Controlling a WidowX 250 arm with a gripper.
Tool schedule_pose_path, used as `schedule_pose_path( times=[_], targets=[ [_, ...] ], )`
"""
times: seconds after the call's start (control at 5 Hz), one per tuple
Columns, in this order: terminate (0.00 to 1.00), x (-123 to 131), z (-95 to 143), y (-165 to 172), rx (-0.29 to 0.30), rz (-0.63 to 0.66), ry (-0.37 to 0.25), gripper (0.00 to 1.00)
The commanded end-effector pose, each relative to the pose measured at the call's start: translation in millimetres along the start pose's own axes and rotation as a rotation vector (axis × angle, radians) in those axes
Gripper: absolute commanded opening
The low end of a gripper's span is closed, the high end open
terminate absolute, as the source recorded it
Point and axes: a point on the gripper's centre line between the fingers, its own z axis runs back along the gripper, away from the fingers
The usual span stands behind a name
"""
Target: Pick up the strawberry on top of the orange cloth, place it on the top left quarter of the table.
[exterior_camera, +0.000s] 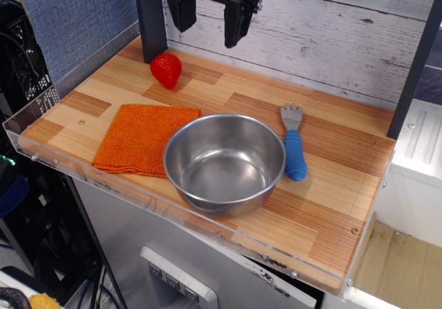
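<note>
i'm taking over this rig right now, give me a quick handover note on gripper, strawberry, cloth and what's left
Gripper: raised at the back of the table, jaws open, holding nothing.
Strawberry: lying on the bare wood in the far left part of the table, clear of the cloth, below the gripper.
Orange cloth: flat at the front left, nothing on it, its right edge beside the steel bowl.
Done: strawberry is off the cloth and released in the top left quarter.
Left: apparently nothing but parking the arm.

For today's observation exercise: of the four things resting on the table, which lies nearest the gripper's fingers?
The strawberry, lying on bare wood at the back left, almost beneath the raised open gripper. The orange cloth, bowl and blue-handled fork lie farther forward.
</note>
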Motion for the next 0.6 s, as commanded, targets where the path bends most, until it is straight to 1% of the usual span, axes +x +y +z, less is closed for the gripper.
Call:
schedule_pose_path(
  times=[0.0,0.2,0.4],
  targets=[
    [0.0,-0.3,14.2,4.7,-0.002,0.028,-0.022,1.0],
    [0.0,-0.3,14.2,4.7,-0.002,0.028,-0.022,1.0],
    [1.0,-0.3,14.2,4.7,-0.002,0.028,-0.022,1.0]
  ],
)
